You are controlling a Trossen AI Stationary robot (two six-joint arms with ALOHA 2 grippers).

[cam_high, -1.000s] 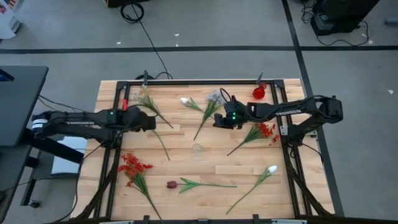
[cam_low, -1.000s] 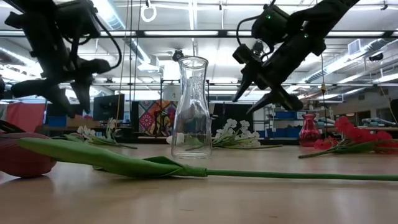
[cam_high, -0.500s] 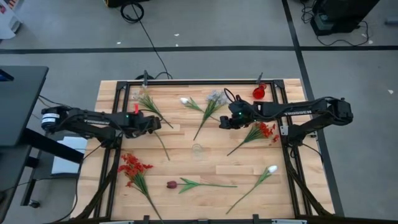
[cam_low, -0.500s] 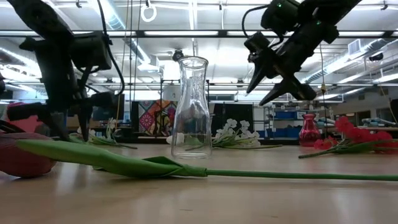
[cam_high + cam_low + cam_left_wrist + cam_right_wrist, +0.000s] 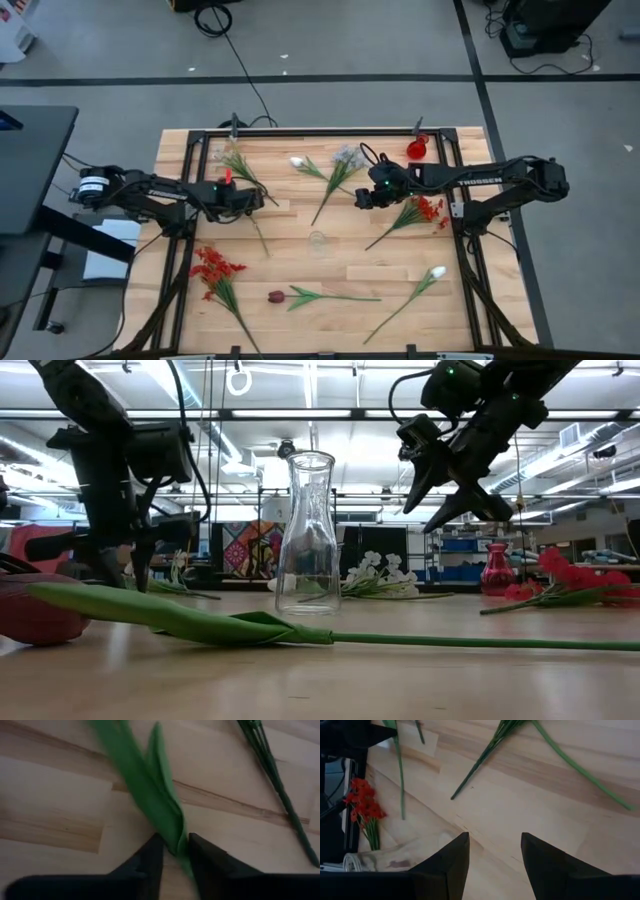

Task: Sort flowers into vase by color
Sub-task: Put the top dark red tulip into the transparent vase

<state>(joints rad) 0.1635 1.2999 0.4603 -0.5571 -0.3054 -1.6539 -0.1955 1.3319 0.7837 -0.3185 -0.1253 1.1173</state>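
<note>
Flowers lie scattered flat on the wooden table: a red cluster (image 5: 210,267), a maroon tulip (image 5: 278,296), white buds (image 5: 437,272) (image 5: 297,161), a lavender spray (image 5: 345,157) and red blooms (image 5: 428,209). A clear glass vase (image 5: 317,242) (image 5: 308,530) stands at mid-table, and a red vase (image 5: 416,150) stands at the far right. My left gripper (image 5: 250,203) (image 5: 174,851) points down at the table, its fingers closed around a green-leaved flower stem (image 5: 261,235) whose head is hidden. My right gripper (image 5: 357,197) (image 5: 495,850) hangs open above the table, near the lavender spray's stems. My left gripper pinches the flower's green leaf and stem (image 5: 167,822) between its two fingers, coming from above and pointing down. The fingers (image 5: 150,855) lie across the stem. The rest of the stem (image 5: 263,240) lies on the table toward the near edge.
A black metal frame (image 5: 300,132) rims the table. Another leafy flower (image 5: 235,162) lies just beyond my left gripper. Bare wood shows between the glass vase and the red blooms. The tulip's long stem (image 5: 450,641) crosses the near side.
My left gripper has come straight down onto the stem at the table, its fingers drawing together around the leaf. My right gripper has risen slightly and stayed open. The flowers and vases have kept their places.
</note>
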